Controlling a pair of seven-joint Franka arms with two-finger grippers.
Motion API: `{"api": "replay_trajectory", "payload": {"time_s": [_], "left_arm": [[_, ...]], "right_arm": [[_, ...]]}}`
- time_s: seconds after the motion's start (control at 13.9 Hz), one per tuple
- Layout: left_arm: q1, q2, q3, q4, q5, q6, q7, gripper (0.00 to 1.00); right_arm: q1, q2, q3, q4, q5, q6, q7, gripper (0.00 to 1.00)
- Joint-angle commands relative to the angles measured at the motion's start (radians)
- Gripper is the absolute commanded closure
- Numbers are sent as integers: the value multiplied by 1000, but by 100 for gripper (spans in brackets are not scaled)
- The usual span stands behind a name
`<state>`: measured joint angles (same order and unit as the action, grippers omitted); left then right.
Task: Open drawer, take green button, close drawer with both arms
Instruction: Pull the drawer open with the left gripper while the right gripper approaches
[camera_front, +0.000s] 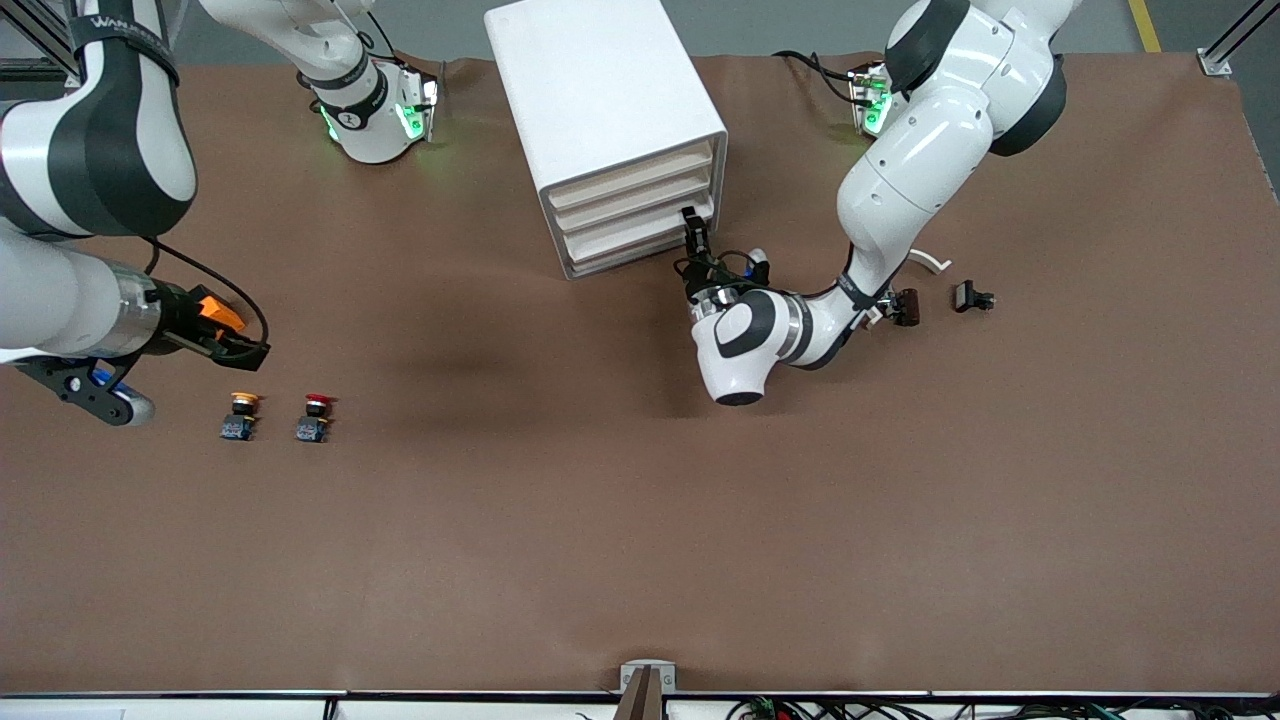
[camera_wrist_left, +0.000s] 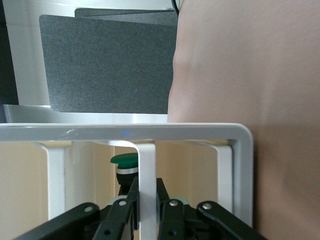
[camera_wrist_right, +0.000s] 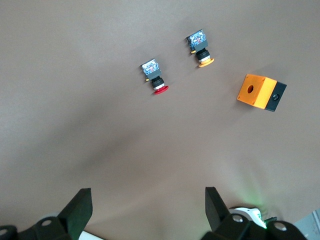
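Observation:
The white cabinet (camera_front: 600, 90) stands at the table's robot side, its four cream drawer fronts all in. My left gripper (camera_front: 692, 238) is at the cabinet's lower drawers, at their end toward the left arm. It is shut on a thin white bar (camera_wrist_left: 147, 165) of the drawer (camera_front: 630, 238) front. My left gripper (camera_wrist_left: 146, 192) has one finger on each face of that bar. The green-capped button (camera_wrist_left: 125, 160) shows inside, just past the bar. My right gripper (camera_front: 240, 348) hangs open over the table at the right arm's end, with nothing between its fingers (camera_wrist_right: 80, 207).
A yellow-capped button (camera_front: 241, 414) and a red-capped button (camera_front: 316, 416) lie below the right gripper, beside an orange box (camera_wrist_right: 261, 91). Small black parts (camera_front: 972, 297) and a white curved piece (camera_front: 930, 260) lie toward the left arm's end.

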<state>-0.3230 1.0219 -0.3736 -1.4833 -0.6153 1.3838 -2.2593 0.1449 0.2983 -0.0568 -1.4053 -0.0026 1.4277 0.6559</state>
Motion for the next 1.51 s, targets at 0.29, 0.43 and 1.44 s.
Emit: {"api": "replay_trajectory", "payload": {"time_s": [0.29, 0.43, 1.44], "left_arm": [[39, 0, 44, 52, -1, -45, -13, 93], [62, -2, 44, 51, -1, -54, -11, 93], [154, 6, 113, 144, -3, -55, 18, 93]], "right_arm": [[120, 21, -2, 28, 4, 9, 249, 0], [175, 24, -1, 28, 6, 39, 354, 0], [616, 65, -1, -43, 138, 364, 1151, 0]]}}
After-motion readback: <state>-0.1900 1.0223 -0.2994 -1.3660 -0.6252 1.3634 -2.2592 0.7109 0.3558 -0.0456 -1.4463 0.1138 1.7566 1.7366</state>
